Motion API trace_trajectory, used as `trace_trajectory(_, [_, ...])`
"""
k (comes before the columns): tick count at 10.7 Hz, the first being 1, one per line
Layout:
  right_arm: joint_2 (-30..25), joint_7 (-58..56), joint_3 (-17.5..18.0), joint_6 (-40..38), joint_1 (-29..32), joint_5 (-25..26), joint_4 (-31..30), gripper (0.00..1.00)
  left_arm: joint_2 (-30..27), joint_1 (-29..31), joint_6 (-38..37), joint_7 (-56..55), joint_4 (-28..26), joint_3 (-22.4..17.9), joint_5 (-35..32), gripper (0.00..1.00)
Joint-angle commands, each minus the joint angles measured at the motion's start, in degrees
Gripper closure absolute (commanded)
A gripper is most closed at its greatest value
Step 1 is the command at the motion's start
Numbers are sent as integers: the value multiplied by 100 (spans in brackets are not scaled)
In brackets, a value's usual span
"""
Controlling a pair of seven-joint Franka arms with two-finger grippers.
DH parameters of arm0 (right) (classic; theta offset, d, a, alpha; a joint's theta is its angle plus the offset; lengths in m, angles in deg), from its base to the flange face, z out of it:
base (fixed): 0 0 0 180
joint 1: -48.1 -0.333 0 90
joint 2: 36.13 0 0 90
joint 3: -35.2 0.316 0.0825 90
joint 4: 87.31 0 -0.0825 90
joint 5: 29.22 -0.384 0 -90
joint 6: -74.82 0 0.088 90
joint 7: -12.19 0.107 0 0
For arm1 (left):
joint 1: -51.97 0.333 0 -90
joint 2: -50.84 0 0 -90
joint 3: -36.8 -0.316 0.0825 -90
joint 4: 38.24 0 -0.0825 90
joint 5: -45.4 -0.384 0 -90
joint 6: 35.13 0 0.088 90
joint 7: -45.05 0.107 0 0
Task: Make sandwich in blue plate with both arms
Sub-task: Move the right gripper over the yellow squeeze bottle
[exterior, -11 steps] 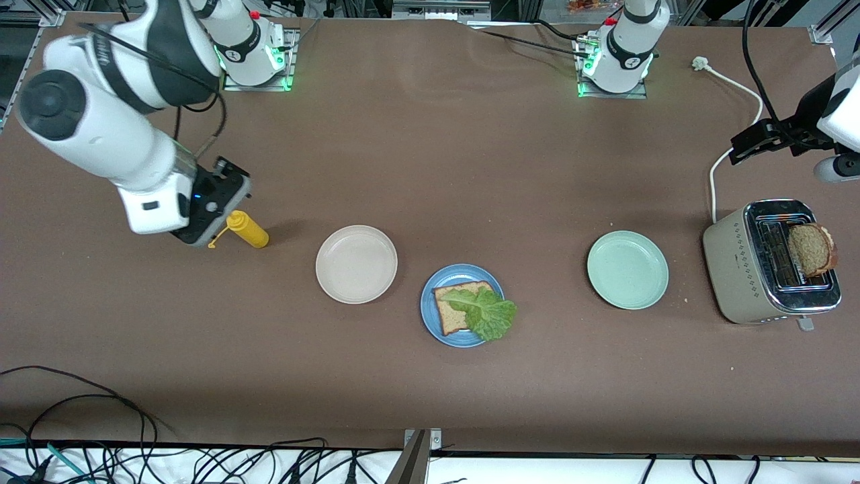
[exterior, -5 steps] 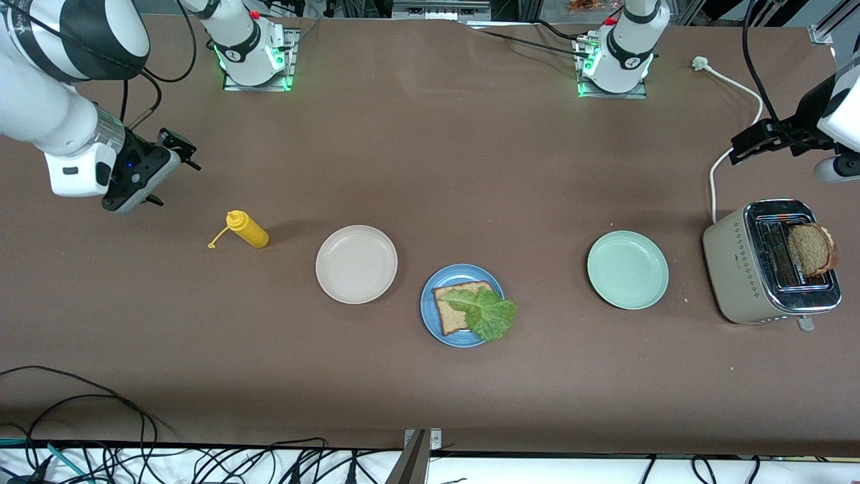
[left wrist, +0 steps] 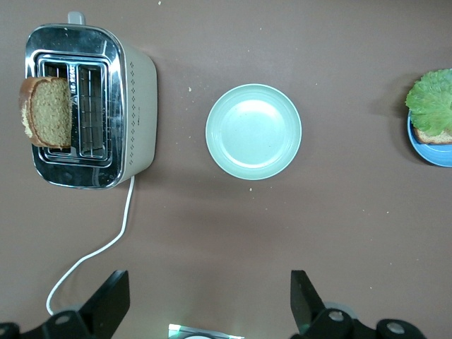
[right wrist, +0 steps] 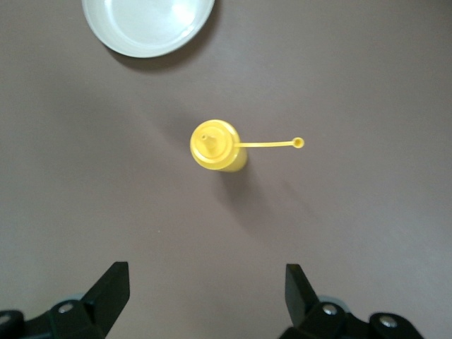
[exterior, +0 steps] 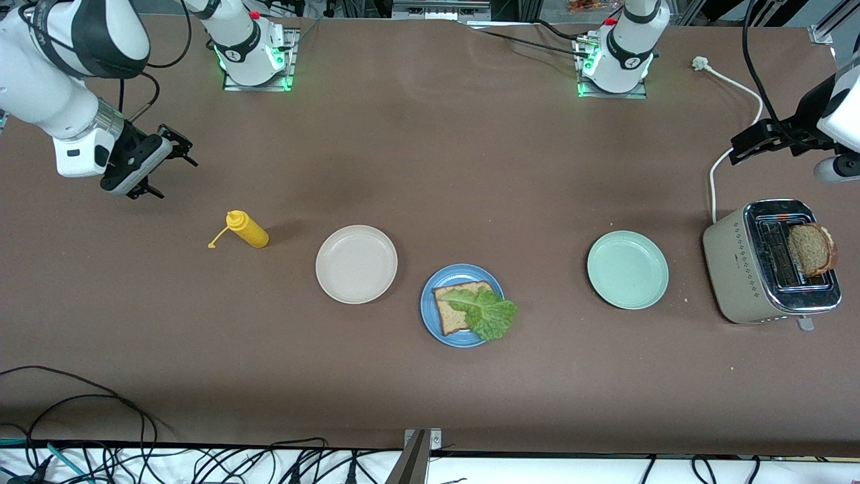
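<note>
Brown matting covers the desk (exterior: 430, 168) in the front view. The blue plate (exterior: 430, 316) lies well apart from both tools, between a cream plate (exterior: 356, 263) and a mint plate (exterior: 627, 269), and nearer the camera than either. On it sit one bread slice (exterior: 453, 310) and a lettuce leaf (exterior: 489, 313) that overhangs the rim. The second slice (exterior: 811, 249) stands in the toaster (exterior: 739, 269), near the left tool (exterior: 762, 142). The right tool (exterior: 158, 161) hangs over bare desk near the yellow squeeze bottle (exterior: 247, 229).

From the left wrist, the left tool (left wrist: 208, 300) stands wide open and empty, with the toaster (left wrist: 138, 106), its slice (left wrist: 48, 111) and the mint plate (left wrist: 253, 131) ahead of it.

From the right wrist, the right tool (right wrist: 205, 296) is likewise spread wide, holding nothing, the bottle (right wrist: 215, 146) upright just ahead with its cap (right wrist: 299, 143) dangling on a strap.

Judged from this, the base and lettuce are done; the toaster slice must close the sandwich, and perhaps sauce is to be added.
</note>
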Motion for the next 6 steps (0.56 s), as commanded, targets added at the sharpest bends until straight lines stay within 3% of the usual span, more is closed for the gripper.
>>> trace_trajectory(1, [139, -2120, -570, 212, -27, -1440, -342, 2, 39, 1, -115, 49, 150, 5, -2, 0])
trace_trajectory(3, [403, -3123, -887, 203, -27, -1855, -342, 2, 39, 1, -115, 49, 150, 5, -2, 0])
trace_trajectory(6, [1078, -5125, -1265, -155, -18, -3258, -325, 1, 39, 1, -115, 49, 150, 5, -2, 0])
